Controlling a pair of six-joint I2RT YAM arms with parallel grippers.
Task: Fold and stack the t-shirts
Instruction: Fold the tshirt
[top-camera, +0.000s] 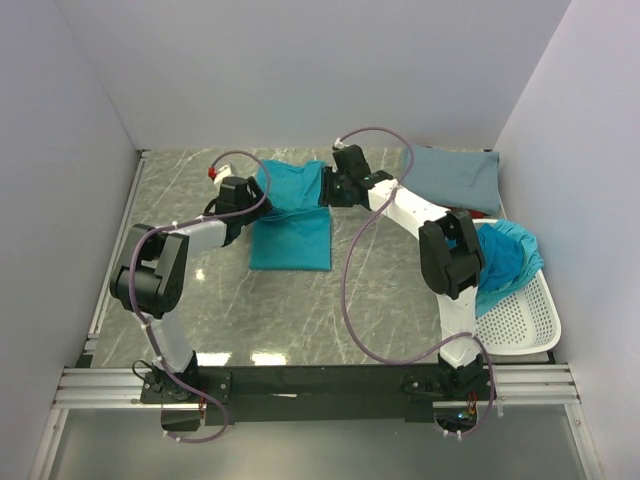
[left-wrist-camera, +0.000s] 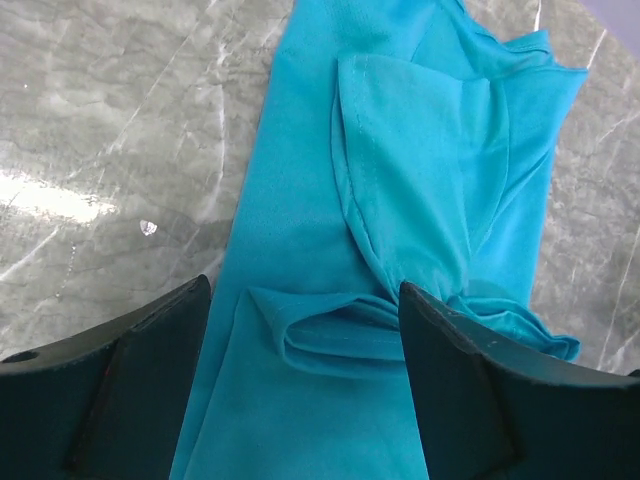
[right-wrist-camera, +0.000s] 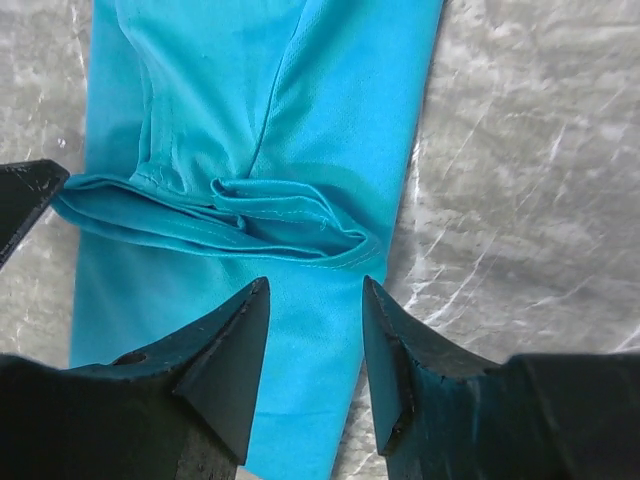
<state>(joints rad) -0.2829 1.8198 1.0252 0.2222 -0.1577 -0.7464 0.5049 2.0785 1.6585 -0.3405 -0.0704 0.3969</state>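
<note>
Counter (top-camera: 300, 310): grey marble-look slab, polished, with bright glare spots. Teal t-shirt (left-wrist-camera: 300, 200): soft matt knit cloth, fine weave, stitched hems, creased. Grey-blue t-shirt (top-camera: 455, 175): matt cloth, lies smooth. Basket (top-camera: 525, 320): white perforated plastic, slight sheen. Left fingers (left-wrist-camera: 130, 390) and right fingers (right-wrist-camera: 220, 360): black plastic, matt, faintly grainy. Rail (top-camera: 100, 385) at the near edge: bare silvery metal, ribbed. Cable (top-camera: 350, 300): smooth purplish tubing.

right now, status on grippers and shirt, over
Left gripper open over a bunched fold of the teal t-shirt. Right gripper open over its edge. Shirt part-folded on table. White basket off right, no obstruction.
</note>
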